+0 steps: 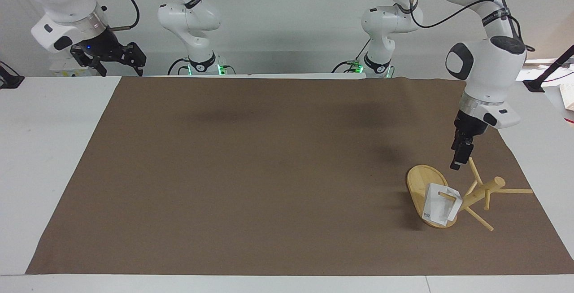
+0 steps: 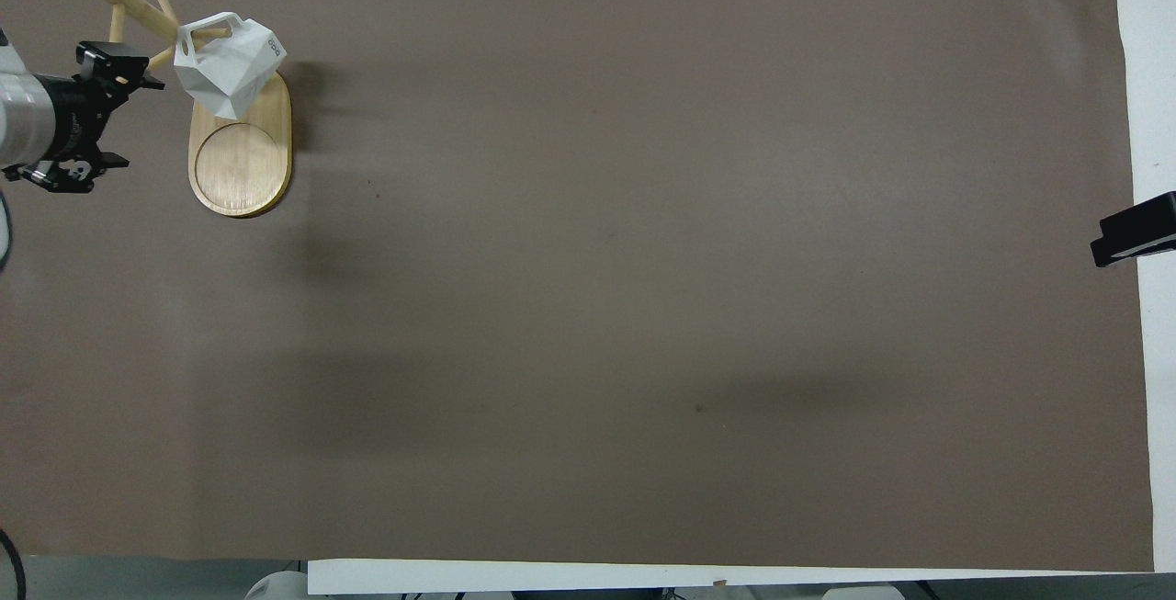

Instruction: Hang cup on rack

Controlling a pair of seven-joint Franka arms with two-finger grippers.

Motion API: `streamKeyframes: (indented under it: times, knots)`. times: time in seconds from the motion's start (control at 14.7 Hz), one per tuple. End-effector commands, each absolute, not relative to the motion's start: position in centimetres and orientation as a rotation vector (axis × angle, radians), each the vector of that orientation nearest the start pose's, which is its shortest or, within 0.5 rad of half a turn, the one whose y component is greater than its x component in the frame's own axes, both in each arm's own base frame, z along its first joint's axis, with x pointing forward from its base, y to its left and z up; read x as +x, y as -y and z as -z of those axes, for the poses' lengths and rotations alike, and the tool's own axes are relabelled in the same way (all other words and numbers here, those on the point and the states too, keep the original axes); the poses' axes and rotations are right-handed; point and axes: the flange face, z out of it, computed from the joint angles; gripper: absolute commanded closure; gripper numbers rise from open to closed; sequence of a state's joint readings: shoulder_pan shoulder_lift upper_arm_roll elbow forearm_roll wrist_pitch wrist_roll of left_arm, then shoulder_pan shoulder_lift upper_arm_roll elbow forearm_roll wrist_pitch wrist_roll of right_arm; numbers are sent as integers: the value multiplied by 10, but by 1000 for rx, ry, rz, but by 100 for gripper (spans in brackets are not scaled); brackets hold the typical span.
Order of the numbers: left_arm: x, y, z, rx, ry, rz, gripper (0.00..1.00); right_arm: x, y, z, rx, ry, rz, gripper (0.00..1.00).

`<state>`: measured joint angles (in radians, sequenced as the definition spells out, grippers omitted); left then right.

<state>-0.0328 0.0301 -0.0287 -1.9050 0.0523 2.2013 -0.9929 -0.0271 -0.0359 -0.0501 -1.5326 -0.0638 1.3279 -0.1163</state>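
Note:
The white faceted cup (image 1: 437, 207) hangs by its handle on a low peg of the bamboo rack (image 1: 480, 193), over the rack's oval base (image 1: 421, 181). In the overhead view the cup (image 2: 230, 67) sits against the post above the base (image 2: 241, 164). My left gripper (image 1: 458, 162) is open and empty, in the air just above the rack, apart from the cup; it also shows in the overhead view (image 2: 124, 72). My right gripper (image 1: 121, 66) is open and empty, waiting high over the table edge at the right arm's end.
A brown mat (image 1: 269, 172) covers most of the white table. The rack stands near the mat's edge at the left arm's end. Black camera mounts (image 1: 538, 82) stand on the white table beside the mat at both ends.

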Motion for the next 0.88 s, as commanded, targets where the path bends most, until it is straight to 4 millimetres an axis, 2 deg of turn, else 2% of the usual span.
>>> streamKeyframes:
  times: [0.0, 0.2, 0.27, 0.41, 0.48, 0.54, 0.82]
  knots:
    - [586, 28, -558, -2885, 1208, 327, 0, 507, 56, -645, -3186, -7, -279, 0]
    - [568, 28, -600, -2974, 838, 165, 0, 507, 57, -645, -3181, -8, -278, 0]
    - [561, 30, -605, -3003, 675, 69, 0, 507, 56, -645, -3181, -6, -278, 0]
    - [548, 29, -618, -3056, 219, -76, 0, 507, 57, -644, -3180, -8, -280, 0]
    - [539, 25, -619, -3055, 82, -175, 0, 507, 57, -646, -3180, -8, -276, 0]
    - [532, 22, -622, -3057, 6, -214, 0, 507, 57, -646, -3180, -8, -276, 0]
    - [532, 29, -623, -3105, -11, -215, 0, 507, 57, -645, -3179, -8, -280, 0]
